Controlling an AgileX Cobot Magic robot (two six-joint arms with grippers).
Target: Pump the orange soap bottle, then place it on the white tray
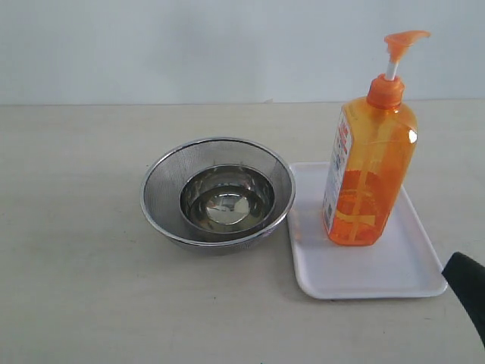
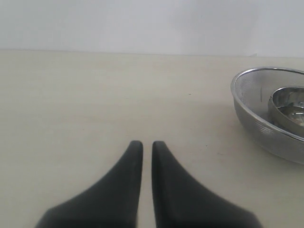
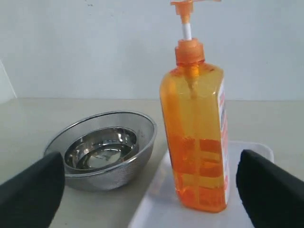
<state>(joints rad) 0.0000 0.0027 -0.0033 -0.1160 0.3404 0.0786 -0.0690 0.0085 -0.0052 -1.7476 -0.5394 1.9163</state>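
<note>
On the white tray (image 1: pixel 379 274) the orange soap bottle (image 1: pixel 369 178) stands upright just ahead of the wide-open right gripper (image 3: pixel 149 166), while the left gripper (image 2: pixel 147 147), closed and empty, sits farther off.

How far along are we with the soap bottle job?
Placing looks done: the orange soap bottle stands upright on the white tray, beside the mesh bowl. Pumping cannot be confirmed; the pump head sits raised. Nothing is in hand: the right gripper is open, facing the bottle but clear of it, and the left gripper is shut and empty. Probably only backing the right arm away remains.
</note>
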